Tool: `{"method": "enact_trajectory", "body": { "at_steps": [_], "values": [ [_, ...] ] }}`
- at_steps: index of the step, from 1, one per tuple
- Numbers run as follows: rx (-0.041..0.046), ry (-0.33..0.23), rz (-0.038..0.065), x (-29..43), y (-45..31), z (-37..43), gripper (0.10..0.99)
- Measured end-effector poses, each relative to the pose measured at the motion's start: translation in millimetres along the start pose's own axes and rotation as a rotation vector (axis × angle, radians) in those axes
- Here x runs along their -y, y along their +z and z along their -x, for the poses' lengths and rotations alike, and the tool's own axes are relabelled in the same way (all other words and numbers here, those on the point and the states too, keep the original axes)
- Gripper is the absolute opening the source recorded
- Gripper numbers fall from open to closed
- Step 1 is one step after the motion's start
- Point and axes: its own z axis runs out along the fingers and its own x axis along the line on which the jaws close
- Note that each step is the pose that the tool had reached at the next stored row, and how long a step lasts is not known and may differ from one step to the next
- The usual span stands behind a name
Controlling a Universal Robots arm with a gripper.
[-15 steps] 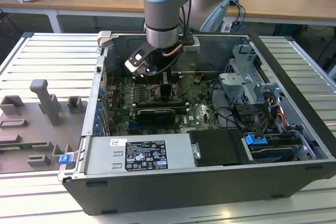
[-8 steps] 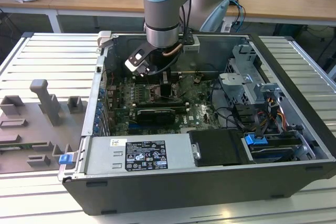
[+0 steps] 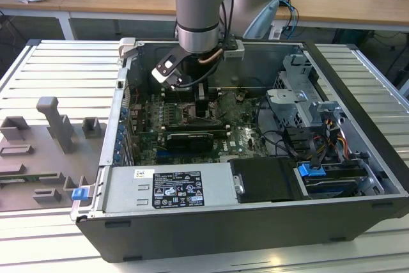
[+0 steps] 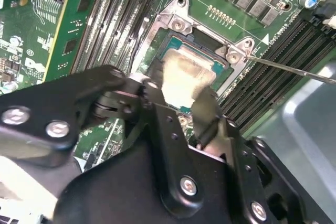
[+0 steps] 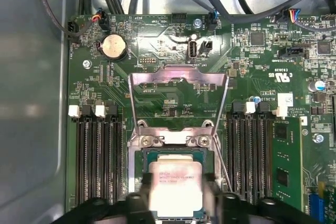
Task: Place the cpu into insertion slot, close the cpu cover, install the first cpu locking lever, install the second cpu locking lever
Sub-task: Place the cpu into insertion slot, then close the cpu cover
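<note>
The pale silver cpu [image 5: 176, 182] lies level in or just over the insertion slot [image 5: 140, 153], whose silver rim [image 4: 178, 23] frames it on the green motherboard [image 5: 252, 72]. My gripper [image 5: 177, 196] is still open and closing around the cpu [image 4: 184, 72], one black finger [image 4: 153, 92] at each of two opposite edges. Whether the chip is fully seated I cannot tell. The cpu cover [image 5: 178, 76] stands swung open beyond the slot. Thin wire locking levers [image 5: 224, 124] stand raised beside it. In the exterior view the gripper [image 3: 203, 103] reaches down inside the open computer case.
Long black memory slots [image 5: 94, 161] flank the socket on both sides. Cables [image 3: 287, 142], a drive cage [image 3: 300, 94] and the power supply [image 3: 169, 190] crowd the case [image 3: 358, 222]. Grey fixtures [image 3: 57, 123] stand on the table at the exterior view's left.
</note>
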Motion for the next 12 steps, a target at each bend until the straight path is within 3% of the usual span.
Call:
{"method": "enact_trajectory", "body": {
  "at_steps": [1,6,12],
  "values": [
    [0.0001,0.000,-0.004,-0.4,-1.1,0.0,0.353],
    [0.0002,0.000,-0.011,-0.9,-4.9,0.0,0.114],
    [-0.0006,0.000,-0.013,-1.5,-11.8,0.0,0.106]
  ]
}}
